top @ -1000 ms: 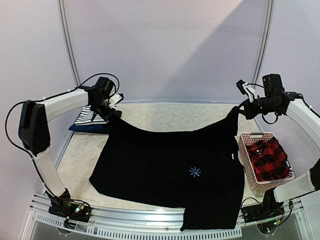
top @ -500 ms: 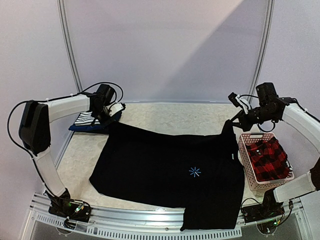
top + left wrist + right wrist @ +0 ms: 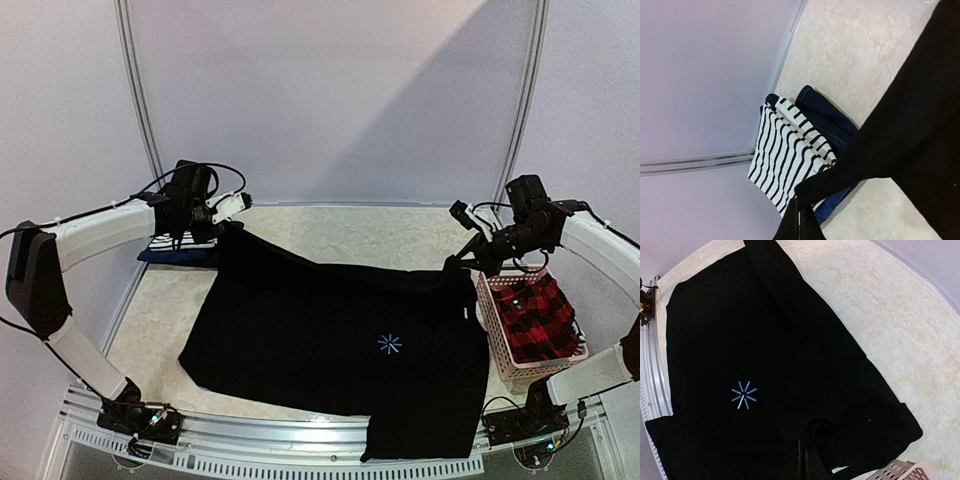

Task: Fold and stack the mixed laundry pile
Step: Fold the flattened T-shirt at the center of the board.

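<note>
Black shirt [image 3: 330,320] was clamped by left gripper [image 3: 226,222] and right gripper [image 3: 466,254]. I feared a thin pinch slipping under tension.

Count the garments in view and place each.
4: black shirt spread mid-table; striped top far left, lying on the navy piece; plaid shirt in the pink basket. More may be hidden beneath.

Left arm [image 3: 100,222]: base at 7 o'clock of the overhead view, elbow high at 9 o'clock, forearm reaching right toward 10 o'clock. The left gripper [image 3: 224,226] is angled down, its jaws pinched tight on a far corner of the large black shirt [image 3: 330,330]. Right arm [image 3: 600,235]: base at 5 o'clock, forearm coming in from 3 o'clock, wrist bent down-left, with the right gripper [image 3: 458,262] likewise clamped on the shirt's other far corner.
</note>
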`<state>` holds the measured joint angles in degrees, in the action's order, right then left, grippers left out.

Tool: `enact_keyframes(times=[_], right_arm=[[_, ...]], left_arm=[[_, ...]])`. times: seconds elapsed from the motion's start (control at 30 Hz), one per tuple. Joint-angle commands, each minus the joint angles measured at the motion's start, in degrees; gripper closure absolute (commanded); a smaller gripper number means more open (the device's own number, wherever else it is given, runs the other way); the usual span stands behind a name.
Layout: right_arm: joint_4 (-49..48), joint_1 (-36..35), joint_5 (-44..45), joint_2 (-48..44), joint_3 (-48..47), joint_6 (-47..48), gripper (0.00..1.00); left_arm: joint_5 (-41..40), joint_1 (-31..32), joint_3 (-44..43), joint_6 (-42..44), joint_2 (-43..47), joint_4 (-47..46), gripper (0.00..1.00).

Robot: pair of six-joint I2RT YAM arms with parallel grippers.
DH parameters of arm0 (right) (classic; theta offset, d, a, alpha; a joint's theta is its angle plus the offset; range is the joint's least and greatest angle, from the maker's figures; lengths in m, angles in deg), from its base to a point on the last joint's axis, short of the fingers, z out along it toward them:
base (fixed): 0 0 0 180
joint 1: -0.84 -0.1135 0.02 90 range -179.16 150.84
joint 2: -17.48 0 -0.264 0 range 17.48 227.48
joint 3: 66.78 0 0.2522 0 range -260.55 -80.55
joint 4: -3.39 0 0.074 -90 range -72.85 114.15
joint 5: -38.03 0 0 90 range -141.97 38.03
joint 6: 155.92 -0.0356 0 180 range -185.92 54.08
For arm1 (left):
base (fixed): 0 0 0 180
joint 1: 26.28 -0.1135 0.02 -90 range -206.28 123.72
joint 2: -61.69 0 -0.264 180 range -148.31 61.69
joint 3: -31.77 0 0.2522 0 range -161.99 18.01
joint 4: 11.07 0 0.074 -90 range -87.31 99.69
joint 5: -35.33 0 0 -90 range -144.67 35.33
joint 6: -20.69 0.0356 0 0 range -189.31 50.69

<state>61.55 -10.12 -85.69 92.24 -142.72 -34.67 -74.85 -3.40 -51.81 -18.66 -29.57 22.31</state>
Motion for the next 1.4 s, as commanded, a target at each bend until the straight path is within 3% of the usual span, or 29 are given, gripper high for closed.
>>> enact_keyframes(times=[0.0,0.1,0.3,0.4,0.43,0.5,0.6,0.67,0.77,0.9,1.0,1.1,1.17,1.37], right_arm=[[2.77,-0.99,-2.43,0.62,1.4,3.09,1.0],[3.95,-2.46,-2.46,1.02,2.15,5.05,1.0],[3.81,-7.45,-0.12,2.09,5.77,7.4,0.99],[9.32,-11.68,0.21,3.1,6.18,11.04,0.89],[11.95,-12.29,-0.29,3.67,5.49,12.62,0.83],[17.41,-12.1,-0.77,4.44,3.19,16.71,0.73],[23.06,-7.99,-2.08,4.34,-2.52,21.01,0.65],[25.35,-3.36,-4.9,5.36,-7.37,22.49,0.62],[20.74,-0.5,-1.6,9.18,-11.23,17.79,0.61],[8.04,-0.55,7.46,14.54,-10.76,5.7,0.61],[4.73,-0.57,13.42,20.81,-14.46,-0.58,0.61],[2.26,-0.67,17.5,25.49,-17.17,-3.53,0.61],[1.62,-0.69,20.07,29.01,-18.79,-4.34,0.61],[2.51,-1.46,25.6,37.02,-21.21,-4.48,0.61]], left_arm=[[2.04,0.35,8.78,11.21,3.81,-6.79,1.0],[3.11,0.4,12.05,17.57,5.21,-5.75,1.0],[0.79,0.34,14.46,20.25,5.2,-3.07,1.0],[2.98,0.49,15.18,21.54,6.49,4.59,1.0],[3.6,0.76,16.05,22.6,7.25,6.72,0.96],[1.77,0.94,18.4,23.78,9.03,5.31,0.78],[-2.16,0.78,18.85,24.12,12.06,2.94,0.54],[-2.78,0.79,16.41,21.17,13.1,4.66,0.46],[3.83,1.25,12.57,11.69,13.8,6.12,0.44],[10.11,2.21,7.55,-12.23,9.99,4.54,0.45],[12.81,2.44,-3.24,-34.23,2.11,13.78,0.51],[12.03,2.83,-10.48,-48.67,-6.11,25.59,0.59],[13.28,3.55,-9.27,-55.02,-8.11,28.1,0.61],[19.67,5.15,3.91,-70.74,-2.87,20.99,0.62]])
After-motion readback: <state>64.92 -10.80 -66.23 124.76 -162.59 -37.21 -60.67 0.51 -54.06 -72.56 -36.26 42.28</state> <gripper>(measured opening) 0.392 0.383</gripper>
